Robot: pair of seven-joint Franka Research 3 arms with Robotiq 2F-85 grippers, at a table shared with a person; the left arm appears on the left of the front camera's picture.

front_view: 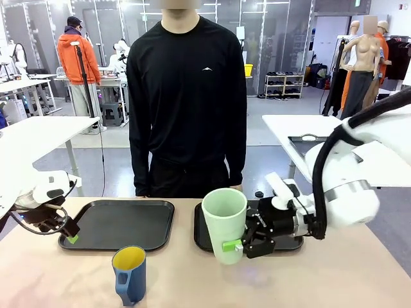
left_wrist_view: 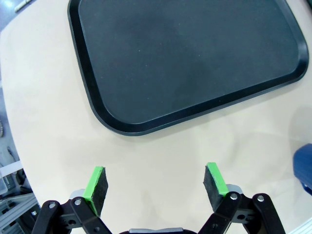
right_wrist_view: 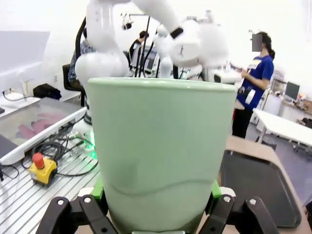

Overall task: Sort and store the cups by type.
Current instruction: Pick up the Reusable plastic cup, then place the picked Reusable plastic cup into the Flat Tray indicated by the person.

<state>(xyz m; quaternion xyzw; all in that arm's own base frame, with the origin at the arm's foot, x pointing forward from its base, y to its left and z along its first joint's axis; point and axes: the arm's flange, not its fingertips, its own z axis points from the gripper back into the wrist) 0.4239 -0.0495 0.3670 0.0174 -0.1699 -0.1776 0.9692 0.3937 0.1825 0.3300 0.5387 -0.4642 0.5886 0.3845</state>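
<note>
The right jaws pinch the upright tumbler; the left jaws stand spread beside a tray.

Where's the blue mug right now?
In the front view, the blue mug stands on the table left of centre, nearer the camera than the left tray.

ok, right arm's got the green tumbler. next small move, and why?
Probably shift the tumbler farther over the right tray and set it down: the right gripper is shut on it, upright, at that tray's near-left edge.
</note>
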